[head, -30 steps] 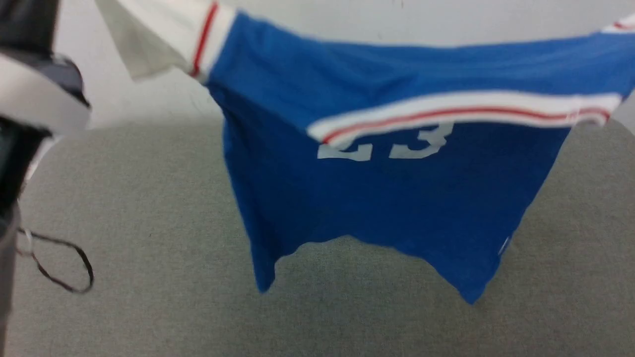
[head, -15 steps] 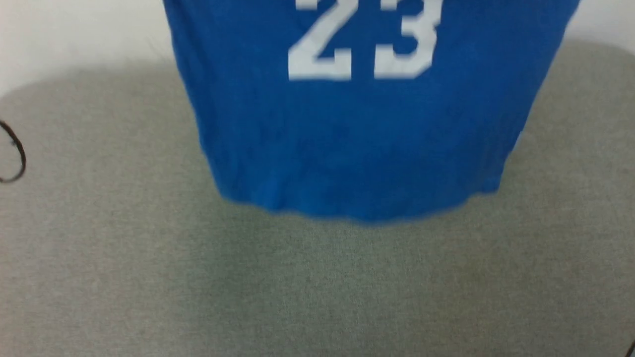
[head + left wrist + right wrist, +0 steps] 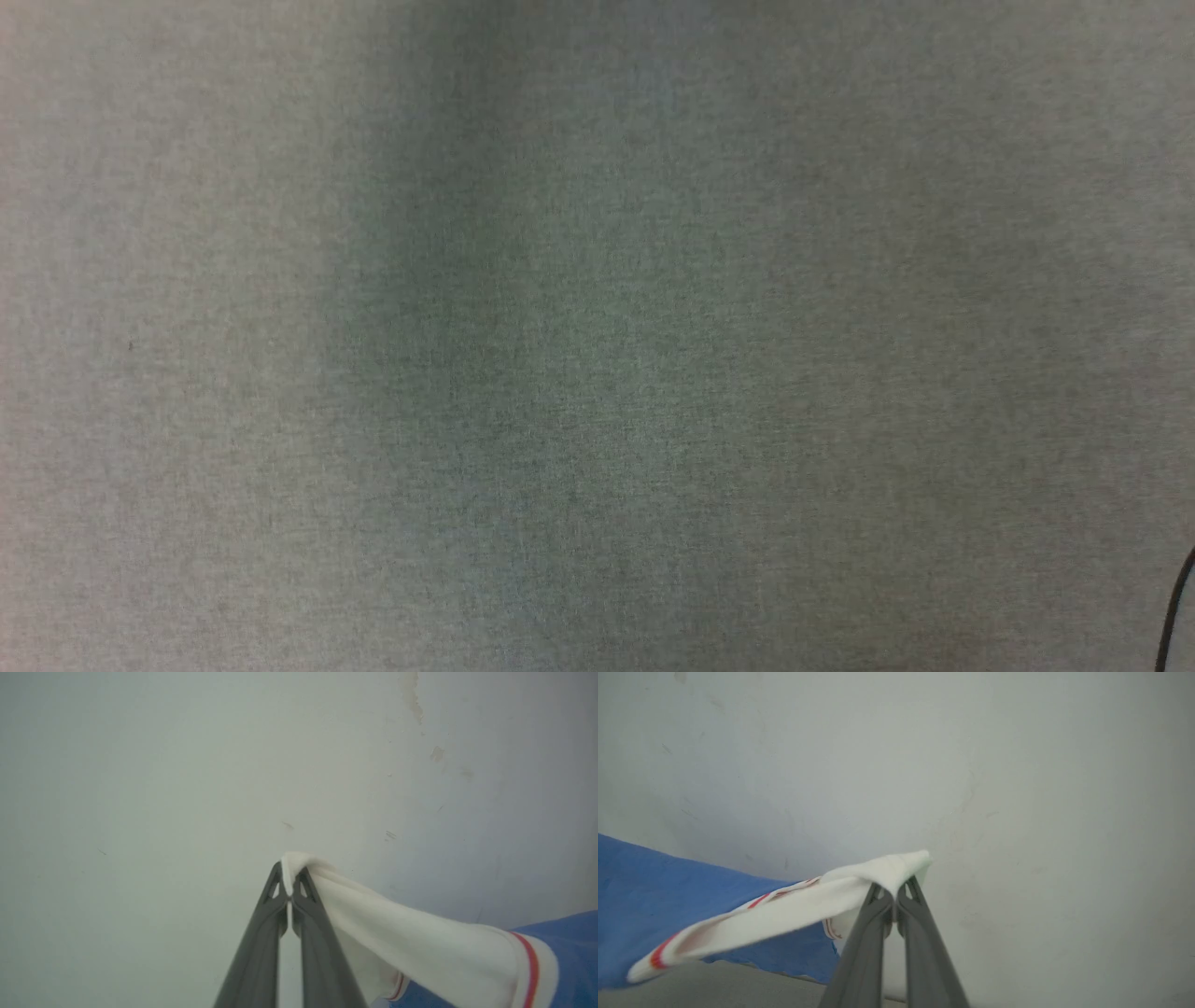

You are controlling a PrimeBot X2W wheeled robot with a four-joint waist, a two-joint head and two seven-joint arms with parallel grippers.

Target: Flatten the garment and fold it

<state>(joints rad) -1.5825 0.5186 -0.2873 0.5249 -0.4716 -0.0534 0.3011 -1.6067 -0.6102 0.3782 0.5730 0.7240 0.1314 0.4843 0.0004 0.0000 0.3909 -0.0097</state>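
Left tool (image 3: 290, 877) was pinched tight on one white sleeve of the bright blue short-sleeved jersey with red stripe trim (image 3: 420, 947); right tool (image 3: 894, 889) was clamped on the other white sleeve. The jersey hung between them in front of a scuffed pale wall (image 3: 140, 765), blue body sagging above the grey fabric-covered bench (image 3: 597, 373). In head view a thin black cable (image 3: 1174, 607) crossed the bench's lower-right corner.

Bare indoor workspace, type unclear: grey cloth-covered surface (image 3: 597, 336), plain scuffed white wall (image 3: 140, 765).
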